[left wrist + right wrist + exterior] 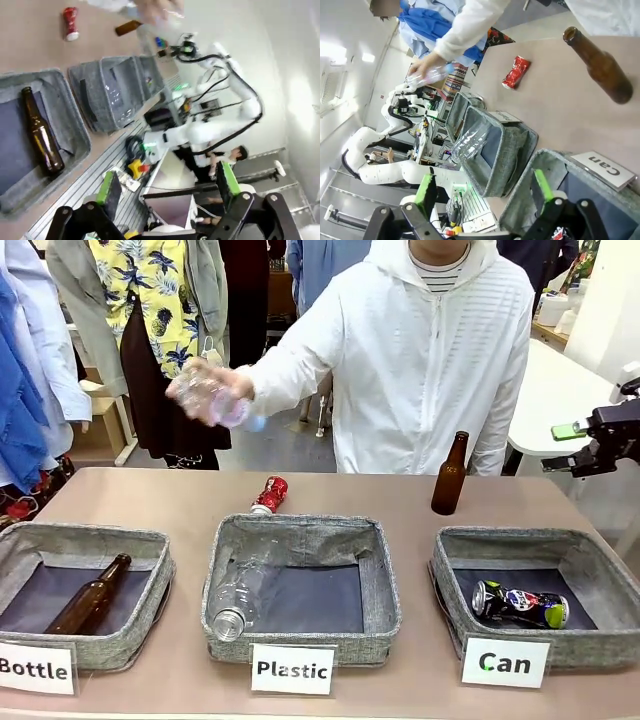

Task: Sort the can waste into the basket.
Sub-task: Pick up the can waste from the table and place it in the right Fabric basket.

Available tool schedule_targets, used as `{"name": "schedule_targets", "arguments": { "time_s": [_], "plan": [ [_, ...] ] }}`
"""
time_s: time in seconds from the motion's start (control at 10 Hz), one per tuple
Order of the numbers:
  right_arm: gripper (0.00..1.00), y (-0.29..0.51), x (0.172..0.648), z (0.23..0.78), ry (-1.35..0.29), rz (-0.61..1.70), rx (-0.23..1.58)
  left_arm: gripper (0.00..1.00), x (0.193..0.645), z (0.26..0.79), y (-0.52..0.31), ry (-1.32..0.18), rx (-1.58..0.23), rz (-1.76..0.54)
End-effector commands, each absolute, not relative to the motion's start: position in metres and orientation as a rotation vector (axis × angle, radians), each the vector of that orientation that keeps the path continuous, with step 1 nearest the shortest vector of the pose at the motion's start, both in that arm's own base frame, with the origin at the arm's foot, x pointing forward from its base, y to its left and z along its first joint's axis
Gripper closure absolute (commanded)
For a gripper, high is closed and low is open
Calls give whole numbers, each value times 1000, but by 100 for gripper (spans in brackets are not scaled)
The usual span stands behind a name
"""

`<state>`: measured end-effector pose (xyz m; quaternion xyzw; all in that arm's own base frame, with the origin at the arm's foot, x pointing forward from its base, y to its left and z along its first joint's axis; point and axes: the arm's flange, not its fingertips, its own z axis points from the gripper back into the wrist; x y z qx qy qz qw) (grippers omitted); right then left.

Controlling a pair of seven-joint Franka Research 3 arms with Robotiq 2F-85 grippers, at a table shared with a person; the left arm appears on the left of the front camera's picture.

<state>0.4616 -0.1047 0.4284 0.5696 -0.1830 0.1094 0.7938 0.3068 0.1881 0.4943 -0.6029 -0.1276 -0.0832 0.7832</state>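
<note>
On the table (150, 500), just behind the Plastic basket (385, 590), the red can (270, 494) lies on its side, not yet sorted. The dark can (520, 605) is in the Can basket (600, 648). Our right claw (565, 447) hangs beyond the table's right edge, spread wide and empty, and our left claw (167, 182) is as wide and as empty.

We see three risks. A brown bottle (450, 480) stands upright between our right claw and the red can, so a low reach could topple it. The person's hand (228, 385) holds a clear bottle (195, 390) above the table near the can, and we could meet it. The dented can may also roll or slip from our grip, perhaps into the Plastic basket.
</note>
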Motion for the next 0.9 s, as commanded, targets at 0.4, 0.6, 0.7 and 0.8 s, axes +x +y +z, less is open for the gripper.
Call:
{"name": "schedule_targets", "arguments": {
  "time_s": [0.4, 0.6, 0.7, 0.8],
  "plan": [
    [0, -107, 461, 431, -403, 257, 1228, 0, 401, 502, 88, 66, -1132, -317],
    [0, -107, 461, 431, -403, 257, 1228, 0, 386, 493, 103, 41, -1227, -367],
    [0, -107, 461, 431, -403, 257, 1228, 0, 387, 488, 88, 15, -1229, -385],
    [0, -107, 461, 431, -403, 257, 1228, 0, 394, 484, 67, -35, -1196, -368]
  ]
}}
